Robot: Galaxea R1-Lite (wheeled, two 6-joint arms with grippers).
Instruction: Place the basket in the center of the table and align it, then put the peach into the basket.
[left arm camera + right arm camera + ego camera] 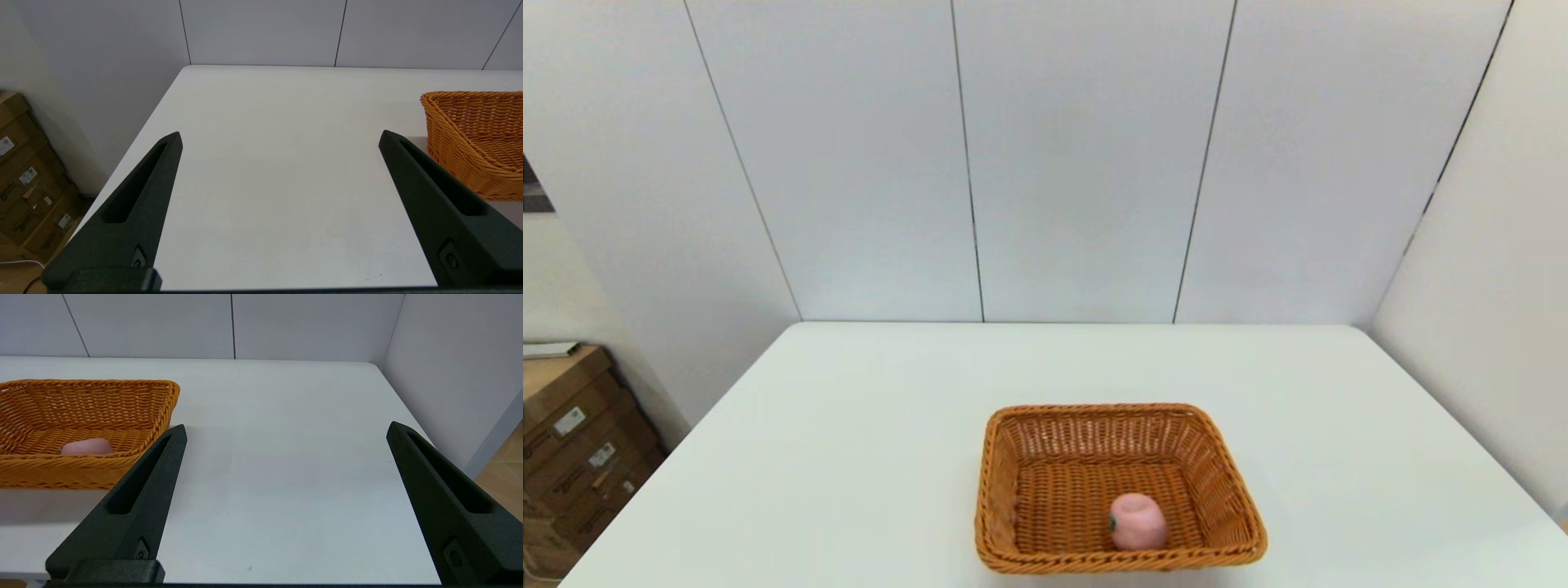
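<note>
From my head view, the basket (1119,486) sits on the bench (849,457) close to my near edge and roughly midway between its sides, its sides running square to the bench edges. The peach (1137,521) lies inside it, on the woven floor near the front wall, tipped so its stem points sideways. Neither of my arms shows here. As I judge it, both steps are done, so the main risk is needless contact: any sweep of an arm across the front could nudge the basket askew or push it toward the near edge. The basket's front rim almost meets the bottom of this view, so I cannot tell how much bench lies before it.

From my left wrist, my left gripper (280,139) has its jaws spread wide and empty, hovering over bare bench with the basket off to one side, well apart. Only a corner of the basket shows; the peach is out of sight.

From my right wrist, my right gripper (286,430) also has its jaws wide and empty. One finger (135,498) overlaps the basket's near corner, so I cannot tell how close they are. The peach peeks over the rim, mostly hidden by the wall.
</note>
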